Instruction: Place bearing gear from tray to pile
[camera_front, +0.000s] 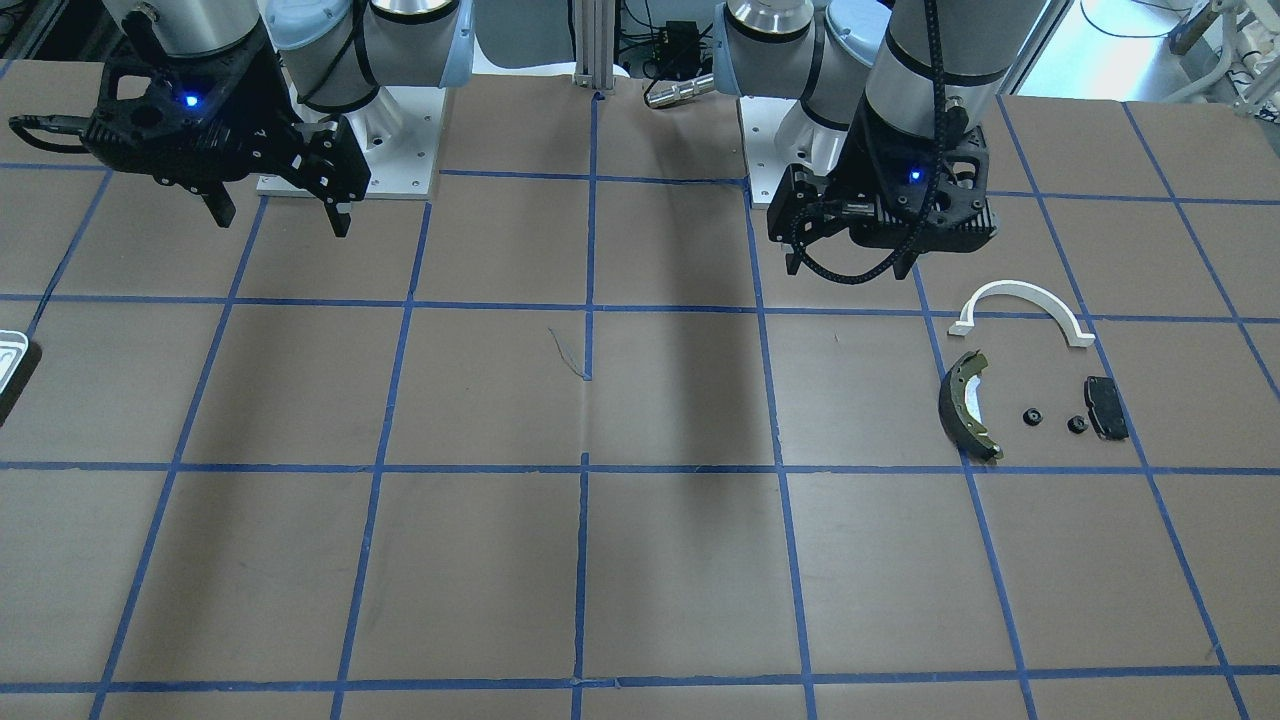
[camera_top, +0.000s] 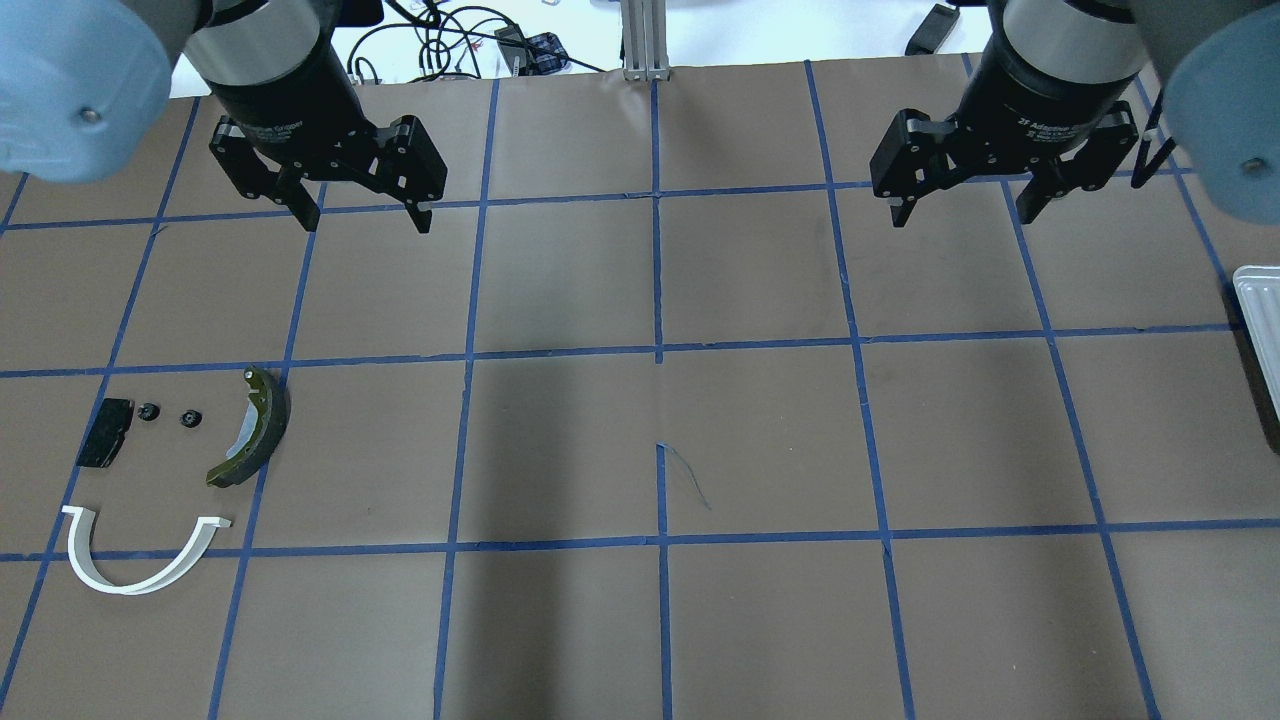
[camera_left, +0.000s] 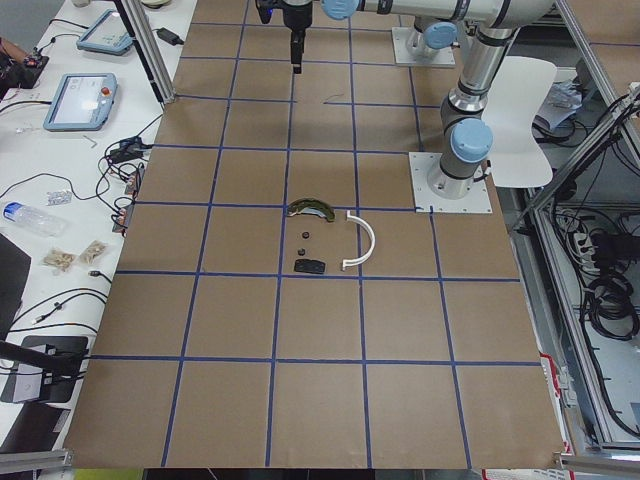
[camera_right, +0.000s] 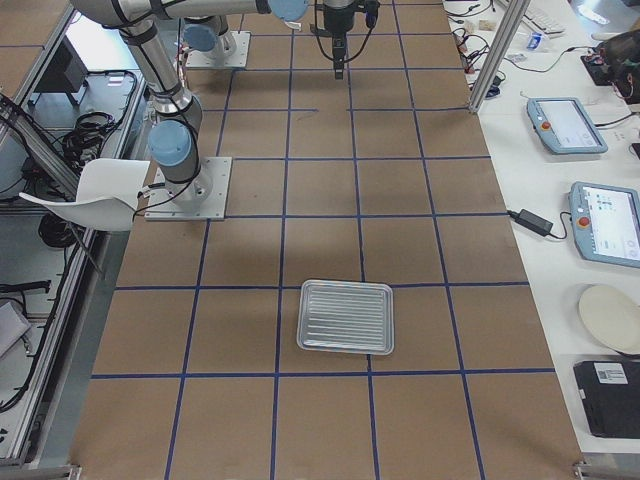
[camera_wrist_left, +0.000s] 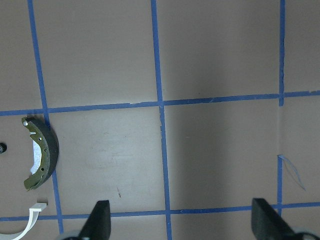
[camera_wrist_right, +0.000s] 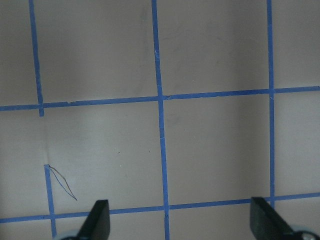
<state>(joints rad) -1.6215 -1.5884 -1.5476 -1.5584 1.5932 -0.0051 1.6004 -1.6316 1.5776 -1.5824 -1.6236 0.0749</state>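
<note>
Left gripper (camera_top: 367, 220), right gripper (camera_top: 966, 212): jaws wide apart, holding nothing, hanging over bare table.

Two small black bearing gears (camera_top: 148, 411) lie in the pile (camera_top: 255, 430), just beside the pad (camera_top: 105, 432).

Tray (camera_right: 346, 317), well apart, looks empty.

Risk: a reach into the tray closes on nothing; nudged gears may roll.

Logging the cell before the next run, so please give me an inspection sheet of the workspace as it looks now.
Surface: brown paper table with a blue tape grid, one thin stray mark near the centre.
Job's things: tray on the robot's right, no part seen in it; two small black gears lie between brake shoe and black pad, white half-ring beside them.
Clutter: nothing seen.
Grippers: left gripper and right gripper open, empty, above the table.
Cables: cable chain at the left wrist; loose cables behind the table.
Surroundings: teach pendants on a side bench.
</note>
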